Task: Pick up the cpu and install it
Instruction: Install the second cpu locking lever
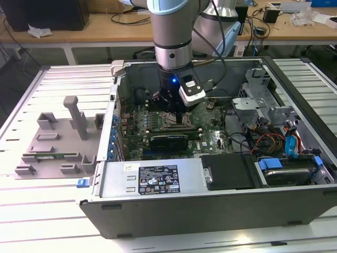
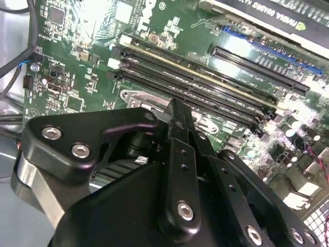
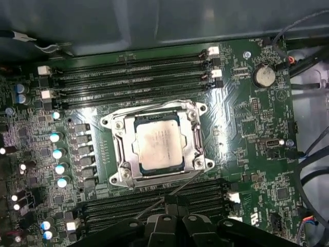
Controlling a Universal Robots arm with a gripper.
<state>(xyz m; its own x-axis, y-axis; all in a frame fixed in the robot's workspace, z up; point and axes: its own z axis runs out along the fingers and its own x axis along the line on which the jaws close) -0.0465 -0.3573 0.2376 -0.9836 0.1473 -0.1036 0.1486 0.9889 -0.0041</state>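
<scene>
One chip, the cpu (image 3: 157,142), is seen lying flat inside the socket frame (image 3: 119,149) mid-motherboard (image 3: 247,123), directly beneath the gripper (image 3: 175,218); the fingertips are pressed together, nothing gripped.

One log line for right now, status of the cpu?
cpu: lying in socket | end effector: above motherboard, beside socket, not holding cpu
</scene>
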